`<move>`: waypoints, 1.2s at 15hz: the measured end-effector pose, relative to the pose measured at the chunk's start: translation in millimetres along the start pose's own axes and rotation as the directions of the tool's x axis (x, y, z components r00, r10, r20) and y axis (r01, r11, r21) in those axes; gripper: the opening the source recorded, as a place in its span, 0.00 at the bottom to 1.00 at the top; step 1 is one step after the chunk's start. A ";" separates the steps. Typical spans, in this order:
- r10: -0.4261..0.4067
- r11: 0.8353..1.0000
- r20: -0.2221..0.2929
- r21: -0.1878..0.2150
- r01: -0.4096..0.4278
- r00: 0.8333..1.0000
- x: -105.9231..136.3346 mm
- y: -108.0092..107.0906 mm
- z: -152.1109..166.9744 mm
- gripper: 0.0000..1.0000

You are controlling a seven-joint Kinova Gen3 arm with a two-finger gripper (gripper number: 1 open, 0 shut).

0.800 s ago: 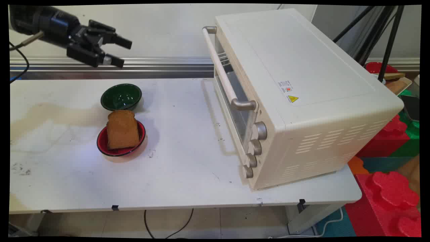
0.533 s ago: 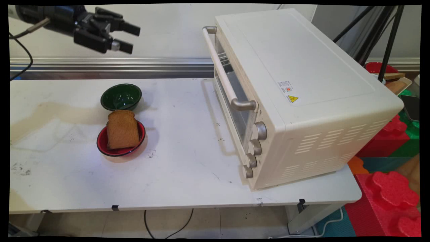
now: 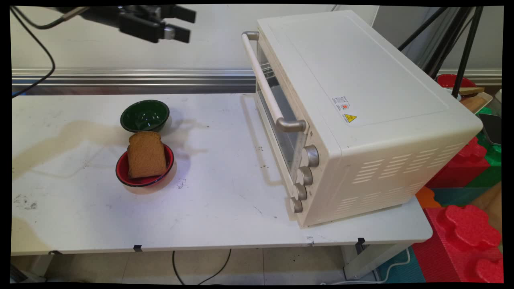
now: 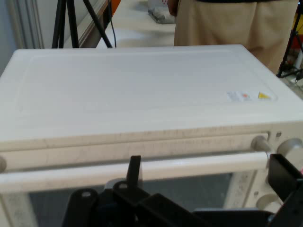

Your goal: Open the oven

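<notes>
1. Cream oven [image 3: 353, 112] sits on your counter [image 3: 225, 208], door shut, handle [image 3: 265, 88] facing the end effector [image 3: 182, 26].
2. End effector is raised level with the handle, fingers spread, empty.
3. Toast [image 3: 146, 155] rests in the red bowl [image 3: 120, 172], green bowl [image 3: 145, 115] just behind, well apart from the oven.

The arm reaches in along the top edge of the main view from the upper left, lying nearly level, black cables drooping from it — its black gripper [image 3: 186, 26] points to the right, held high, its two fingers [image 3: 182, 14] parted with a clear gap between them and nothing held
</notes>
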 end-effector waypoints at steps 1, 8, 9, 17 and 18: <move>0.002 1.000 -0.005 -0.002 -0.002 1.000 2.8 -0.3 8.8 1.00; 0.024 1.000 0.010 0.006 -0.024 1.000 10.3 -7.9 73.0 1.00; 0.027 1.000 0.019 0.009 -0.027 0.999 9.4 -9.7 80.4 1.00; 0.053 0.998 0.091 0.031 -0.056 0.994 -0.6 -21.9 110.4 0.00; 0.055 0.998 0.095 0.030 -0.059 0.994 -1.1 -22.4 112.4 0.00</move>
